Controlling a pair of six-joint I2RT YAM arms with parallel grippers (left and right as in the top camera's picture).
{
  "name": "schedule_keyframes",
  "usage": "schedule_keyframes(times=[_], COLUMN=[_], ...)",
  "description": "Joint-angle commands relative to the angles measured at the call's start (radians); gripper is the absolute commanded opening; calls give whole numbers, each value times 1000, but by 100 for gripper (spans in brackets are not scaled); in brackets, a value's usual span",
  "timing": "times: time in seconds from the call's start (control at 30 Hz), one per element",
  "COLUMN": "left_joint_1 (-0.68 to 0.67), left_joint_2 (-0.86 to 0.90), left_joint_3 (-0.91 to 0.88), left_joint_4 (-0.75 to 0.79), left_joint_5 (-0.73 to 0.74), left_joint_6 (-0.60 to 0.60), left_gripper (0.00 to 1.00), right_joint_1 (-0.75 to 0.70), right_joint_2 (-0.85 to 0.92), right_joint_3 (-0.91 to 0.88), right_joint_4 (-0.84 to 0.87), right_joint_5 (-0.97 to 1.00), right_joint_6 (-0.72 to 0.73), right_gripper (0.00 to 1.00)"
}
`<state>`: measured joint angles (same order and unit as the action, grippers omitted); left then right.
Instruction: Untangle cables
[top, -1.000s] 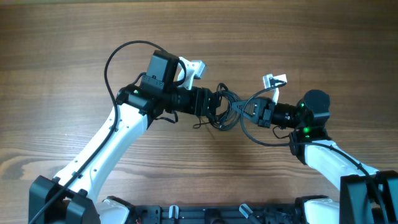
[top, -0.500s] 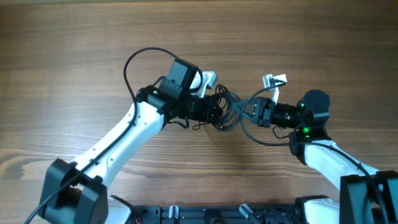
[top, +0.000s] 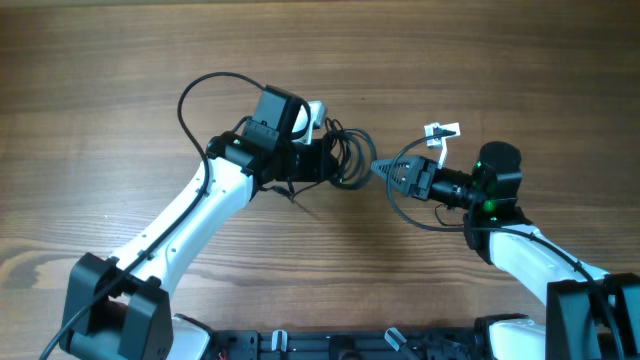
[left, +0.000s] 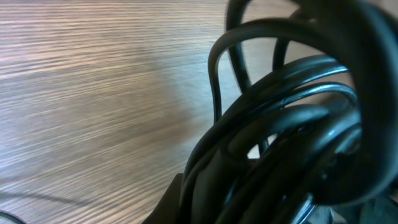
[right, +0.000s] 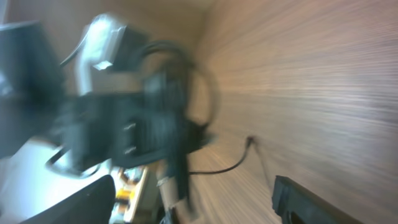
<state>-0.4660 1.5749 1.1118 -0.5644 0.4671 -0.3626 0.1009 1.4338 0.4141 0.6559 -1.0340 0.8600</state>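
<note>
Left tool (top: 333, 160) is pressed together on the cables (top: 348, 158). They hang at its tip as one knotted clump of thin black loops, about mid-worktop and well above the wood. In the left wrist view the loops crowd the lens, crossing over one another, with no single wire easy to follow. A loose strand (top: 297, 193) trails from the clump down toward the worktop (top: 120, 80) below the left wrist.

Right tool (top: 384, 170) sits just beside the clump on its right, apart from it, with its fingers spread and nothing between them. Its own camera is blurred but shows the bundle straight ahead.

The step in hand appears to be a re-grip: one side anchors the knot while the other is free to choose a new hold. The next move probably calls for the right tool to go in on one outer loop or plug end, not the whole clump. It would close there and draw away to the right while the left holds firm. Catching two wires at once would likely tighten the tangle.
</note>
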Motion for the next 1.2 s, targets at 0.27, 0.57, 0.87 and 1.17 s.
schedule_keyframes(times=[0.27, 0.57, 0.87, 1.17], left_joint_1=[3, 24, 30, 30], left_joint_2=[7, 7, 9, 10], left_joint_3=[1, 1, 1, 1], left_joint_4=[-12, -7, 77, 76], left_joint_5=[285, 267, 512, 512], left_joint_6=[446, 430, 431, 430], left_gripper=[4, 4, 4, 4], right_joint_1=[-50, -265, -116, -13], right_joint_2=[1, 1, 6, 9], right_joint_3=[5, 5, 5, 5], right_joint_4=[11, 249, 102, 181], right_joint_5=[126, -170, -111, -1], right_joint_6=[-154, -125, -176, -90], right_gripper=[89, 91, 90, 88])
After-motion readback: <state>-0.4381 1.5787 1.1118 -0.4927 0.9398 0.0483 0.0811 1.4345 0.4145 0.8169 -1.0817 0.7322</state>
